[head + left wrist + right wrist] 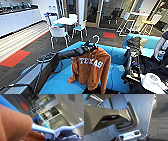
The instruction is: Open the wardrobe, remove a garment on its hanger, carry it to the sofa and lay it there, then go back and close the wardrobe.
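Orange garment point(91, 68) hangs on its hanger point(95, 40) over the near part of the blue sofa point(117, 72), hem brushing the seat. Left gripper point(88, 47) clamped on the hanger's neck. Risk: a poor lowering could let the garment bunch or slide off the front edge.

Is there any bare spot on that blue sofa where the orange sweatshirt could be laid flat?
Yes. The sofa has open blue seat to the left of the hanging sweatshirt, below the left pincer, and another patch to its right, up to the dark robot gear. The far right corner is crowded: a dark bundle lies there, and a person's arm reaches in.
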You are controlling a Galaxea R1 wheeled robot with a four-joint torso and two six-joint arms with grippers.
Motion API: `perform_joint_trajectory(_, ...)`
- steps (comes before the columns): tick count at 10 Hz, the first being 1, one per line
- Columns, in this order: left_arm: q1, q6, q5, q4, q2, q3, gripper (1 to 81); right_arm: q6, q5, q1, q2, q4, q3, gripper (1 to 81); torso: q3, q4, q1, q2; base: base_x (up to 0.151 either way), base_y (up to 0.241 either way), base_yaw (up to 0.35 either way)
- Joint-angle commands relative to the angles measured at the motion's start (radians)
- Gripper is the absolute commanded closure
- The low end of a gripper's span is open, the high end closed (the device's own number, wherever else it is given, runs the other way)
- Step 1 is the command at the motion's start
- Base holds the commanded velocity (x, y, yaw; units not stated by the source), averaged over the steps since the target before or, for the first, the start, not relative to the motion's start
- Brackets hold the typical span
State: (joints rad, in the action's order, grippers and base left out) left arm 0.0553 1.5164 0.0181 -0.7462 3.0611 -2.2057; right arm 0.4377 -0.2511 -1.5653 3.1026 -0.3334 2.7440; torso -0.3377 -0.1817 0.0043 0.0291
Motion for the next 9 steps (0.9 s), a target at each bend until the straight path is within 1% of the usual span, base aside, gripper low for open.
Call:
perform_joint_trajectory(1,-0.258,-0.013,0.059,-0.019,0.059,0.024,81.1,0.000,0.050,0.001,0.003,-0.001,-0.003,1.0,-0.049,0.000,0.000,0.000,0.000,0.000,0.000)
perform_joint_trajectory(2,-0.275,-0.013,0.057,-0.016,0.082,0.017,81.1,0.000,0.049,-0.002,0.001,-0.001,-0.003,1.0,-0.095,0.000,0.000,0.000,0.000,0.000,0.000)
perform_joint_trajectory(3,-0.289,-0.012,0.052,-0.015,0.105,0.001,81.1,0.000,0.049,-0.003,0.001,-0.001,-0.003,1.0,-0.108,0.000,0.000,0.000,0.000,0.000,0.000)
perform_joint_trajectory(4,-0.304,-0.010,0.051,-0.013,0.130,-0.017,81.1,-0.002,0.049,0.000,0.001,-0.001,-0.003,1.0,-0.110,0.000,0.000,0.000,0.000,0.000,0.000)
perform_joint_trajectory(5,-0.320,-0.010,0.048,-0.012,0.148,-0.022,81.1,-0.002,0.050,0.000,0.003,-0.003,-0.003,1.0,-0.070,0.000,0.000,0.000,0.000,0.000,0.000)
perform_joint_trajectory(6,-0.338,-0.010,0.025,-0.004,0.165,-0.034,81.1,-0.002,0.050,0.001,0.003,-0.003,-0.003,1.0,-0.084,0.000,0.001,-0.001,0.000,0.000,0.000)
perform_joint_trajectory(7,-0.352,-0.010,0.023,-0.002,0.168,-0.045,81.1,-0.002,0.050,-0.002,0.003,-0.003,-0.003,1.0,-0.092,0.000,0.000,-0.001,0.000,0.000,0.000)
perform_joint_trajectory(8,-0.351,-0.009,0.023,-0.002,0.144,-0.039,81.1,-0.002,0.049,-0.005,0.003,-0.004,-0.003,1.0,-0.094,0.000,0.000,-0.001,0.000,0.000,0.000)
perform_joint_trajectory(9,-0.335,-0.010,0.022,-0.005,0.092,-0.020,81.1,-0.002,0.049,-0.006,0.003,-0.004,-0.003,1.0,-0.094,0.000,0.001,-0.001,0.000,0.000,0.000)
